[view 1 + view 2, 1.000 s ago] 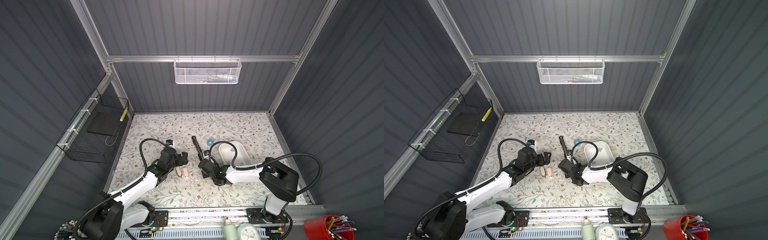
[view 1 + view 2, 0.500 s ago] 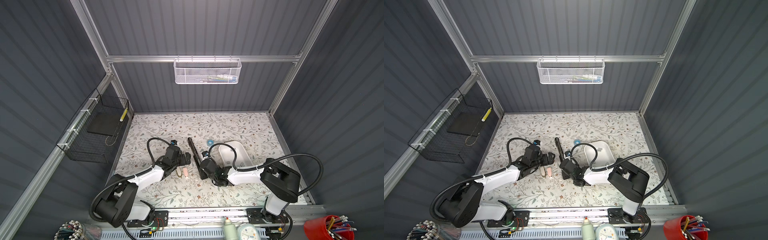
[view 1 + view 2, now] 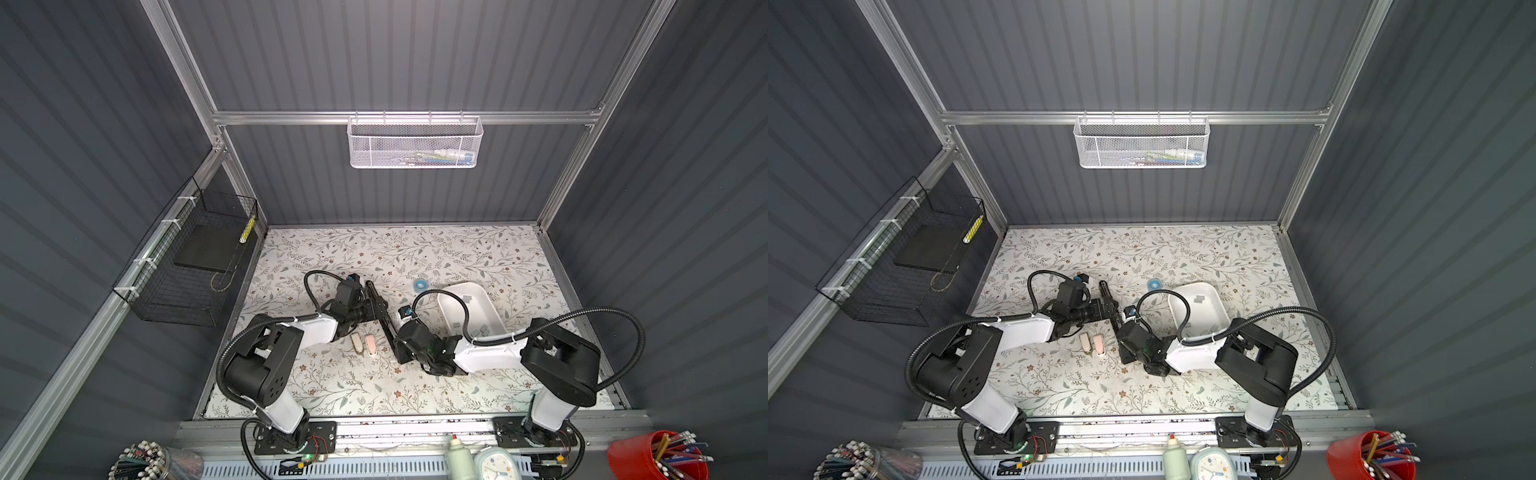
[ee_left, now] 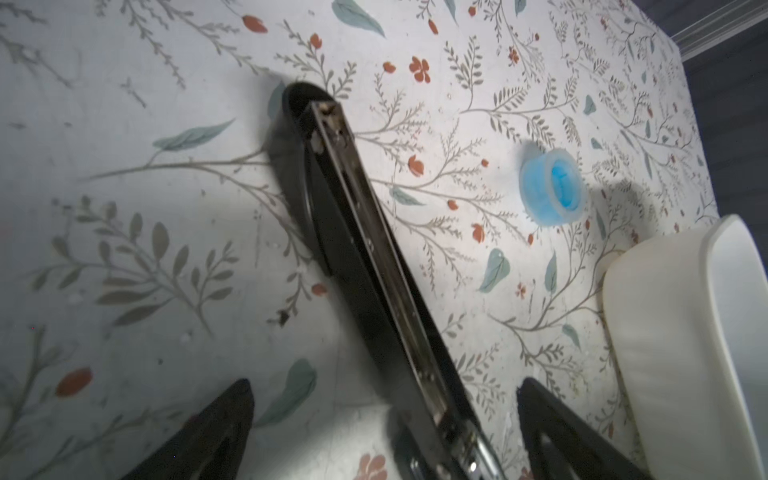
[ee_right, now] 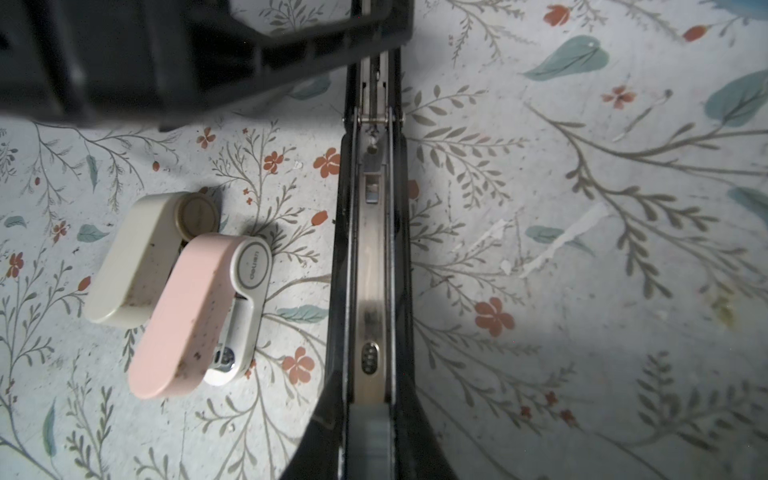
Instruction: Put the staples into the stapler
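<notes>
Midway across the floral mat (image 3: pixel 374 249) the black stapler (image 3: pixel 371 291) lies opened out long, its metal channel facing up in both wrist views. The right gripper (image 5: pixel 370 399) pinches the stapler's near end, jaws narrow and pressed to its two sides. The left gripper (image 4: pixel 384 386) straddles the far half with jaws wide, both fingers clear of the stapler. The staples (image 3: pixel 468 297), small grey strips, lie in the white tray (image 3: pixel 496 309) just right of the stapler, none of them held. A blue cap (image 4: pixel 552 191) sits on the mat between the stapler's far tip and the tray. A pink mini stapler (image 5: pixel 187 307) and a cream mini stapler (image 5: pixel 133 257) lie side by side left of the stapler.
</notes>
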Motion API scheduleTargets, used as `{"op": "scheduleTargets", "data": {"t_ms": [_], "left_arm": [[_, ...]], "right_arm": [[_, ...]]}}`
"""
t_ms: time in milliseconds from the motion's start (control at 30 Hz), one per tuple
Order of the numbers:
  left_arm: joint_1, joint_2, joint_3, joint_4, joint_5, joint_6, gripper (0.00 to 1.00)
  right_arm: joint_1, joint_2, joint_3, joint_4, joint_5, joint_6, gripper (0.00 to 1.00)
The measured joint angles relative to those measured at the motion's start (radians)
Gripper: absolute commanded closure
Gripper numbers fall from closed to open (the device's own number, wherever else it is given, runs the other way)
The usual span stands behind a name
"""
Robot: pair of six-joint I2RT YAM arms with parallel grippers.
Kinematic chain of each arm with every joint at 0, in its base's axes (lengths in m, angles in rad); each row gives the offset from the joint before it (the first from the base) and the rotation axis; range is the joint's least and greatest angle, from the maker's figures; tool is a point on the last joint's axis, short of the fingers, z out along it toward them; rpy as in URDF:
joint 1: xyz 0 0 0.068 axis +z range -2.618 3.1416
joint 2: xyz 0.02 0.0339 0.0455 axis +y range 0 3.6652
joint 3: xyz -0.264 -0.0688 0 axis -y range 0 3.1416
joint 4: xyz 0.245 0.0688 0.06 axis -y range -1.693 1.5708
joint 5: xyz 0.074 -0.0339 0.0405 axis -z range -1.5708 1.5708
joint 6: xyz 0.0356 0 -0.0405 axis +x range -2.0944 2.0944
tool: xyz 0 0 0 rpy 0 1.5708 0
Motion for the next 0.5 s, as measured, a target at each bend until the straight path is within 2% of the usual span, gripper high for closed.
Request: {"op": "scheduleTargets", "data": {"t_ms": [367,500], "left_arm": [[0.065,0.105,0.061,0.114,0.128,-0.054,0.0],[0.104,0.167,0.088,0.19,0.221,-0.079,0.01]], "right_arm": [[0.039,0.0,0.003,-0.007,0.014,-0.015,0.9],[0.048,0.0,0.003,-0.015,0.04,-0.019,0.9]]}}
